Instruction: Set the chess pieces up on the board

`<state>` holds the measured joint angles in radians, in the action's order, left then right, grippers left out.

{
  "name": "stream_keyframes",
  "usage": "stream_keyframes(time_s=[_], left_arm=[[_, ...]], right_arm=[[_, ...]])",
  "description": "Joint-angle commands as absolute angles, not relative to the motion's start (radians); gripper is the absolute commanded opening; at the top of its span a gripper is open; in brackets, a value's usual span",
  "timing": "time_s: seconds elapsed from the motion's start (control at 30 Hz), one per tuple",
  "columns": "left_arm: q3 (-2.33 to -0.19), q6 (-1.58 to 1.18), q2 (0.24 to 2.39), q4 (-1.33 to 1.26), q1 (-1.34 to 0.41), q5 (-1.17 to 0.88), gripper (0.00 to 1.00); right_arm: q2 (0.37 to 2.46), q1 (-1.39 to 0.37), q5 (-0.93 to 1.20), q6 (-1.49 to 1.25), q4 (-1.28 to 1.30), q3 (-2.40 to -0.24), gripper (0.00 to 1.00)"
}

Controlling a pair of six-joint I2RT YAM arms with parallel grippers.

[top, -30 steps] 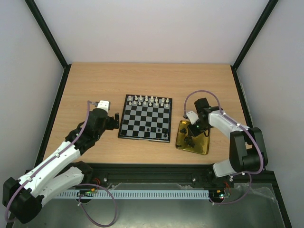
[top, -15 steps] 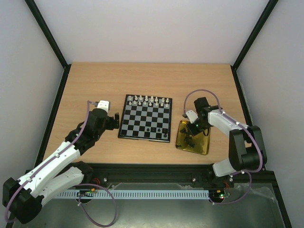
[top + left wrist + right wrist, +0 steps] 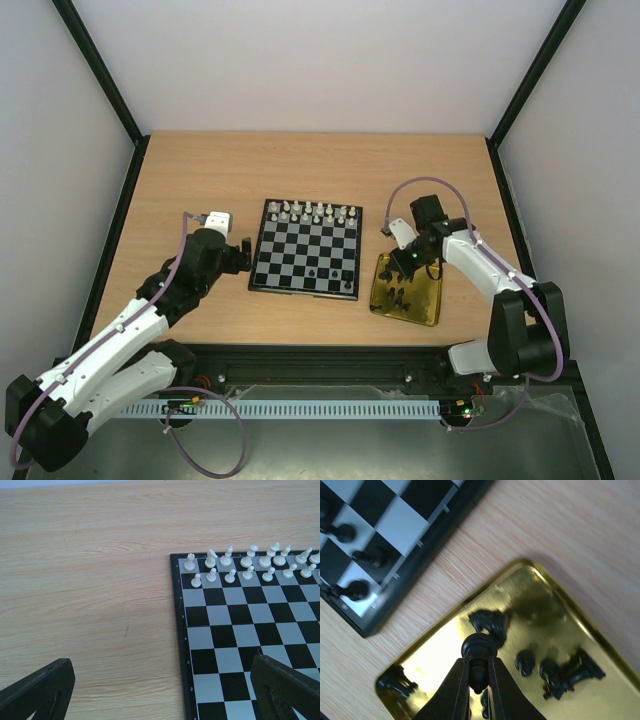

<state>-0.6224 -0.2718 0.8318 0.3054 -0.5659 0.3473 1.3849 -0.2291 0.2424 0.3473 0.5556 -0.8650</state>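
Your right claw [image 3: 479, 680] pinches one black piece [image 3: 478, 650] lengthwise over the gold tray [image 3: 540, 611]; the board [image 3: 305, 262] lies at nine o'clock. Your left claw [image 3: 240, 256], spread wide, sits nearer it.

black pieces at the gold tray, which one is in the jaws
The round-headed black piece, pinched between the right arm's jaws. The other black pieces lie loose on the gold tray, with nothing gripping them.
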Motion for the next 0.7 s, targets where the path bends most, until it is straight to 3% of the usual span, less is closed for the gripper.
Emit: stream_keyframes(time_s=[0.0,0.67], left_arm=[[-0.639,-0.262,0.820,0.304,-0.559,0.358,0.99],[-0.644,-0.278,0.826,0.316,-0.556,0.395,0.99]], right_arm=[[1.375,-0.288,0.271,0.377,0.599,-0.940,0.01],[1.859,-0.590,0.168,0.343,0.685,-1.384,0.03]])
